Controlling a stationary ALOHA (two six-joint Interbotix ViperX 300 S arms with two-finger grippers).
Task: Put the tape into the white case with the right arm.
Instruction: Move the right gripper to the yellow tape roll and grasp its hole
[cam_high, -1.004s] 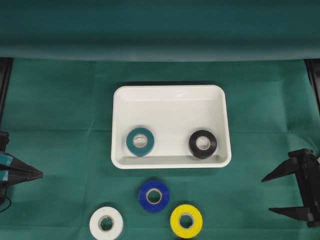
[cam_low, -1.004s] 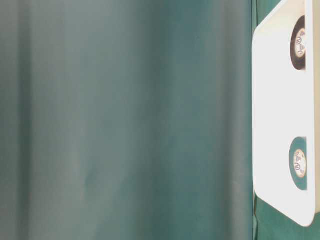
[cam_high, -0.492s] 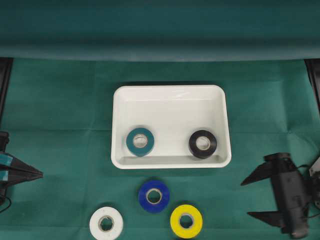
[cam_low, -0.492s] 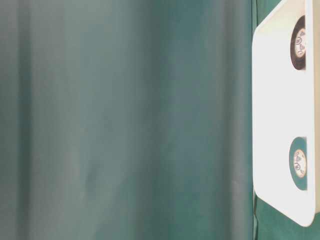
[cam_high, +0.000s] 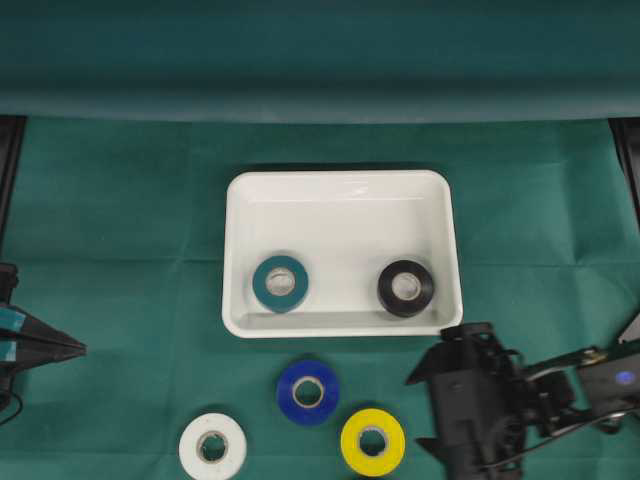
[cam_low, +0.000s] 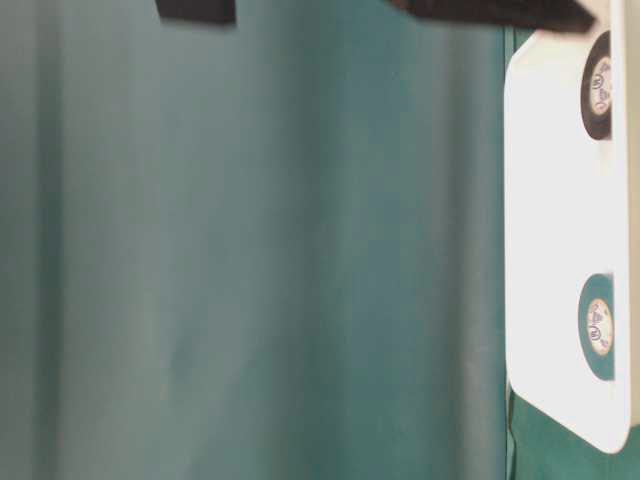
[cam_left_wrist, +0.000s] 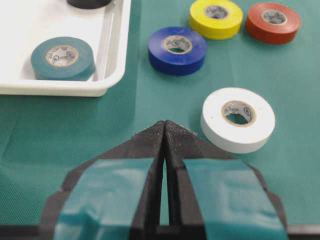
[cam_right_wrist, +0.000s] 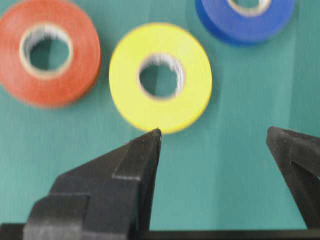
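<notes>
Lying flat on the green cloth with its hole facing up, so it has no long axis, the yellow tape roll (cam_high: 372, 441) sits at the bottom centre of the overhead view, below the glossy white rectangular case (cam_high: 441, 256). The case's long side runs left to right. The all-black right gripper (cam_high: 418, 410) hangs just right of the roll, jaws wide apart, holding nothing. The left gripper (cam_left_wrist: 164, 125), black with light-blue patches, is closed and empty.
</notes>
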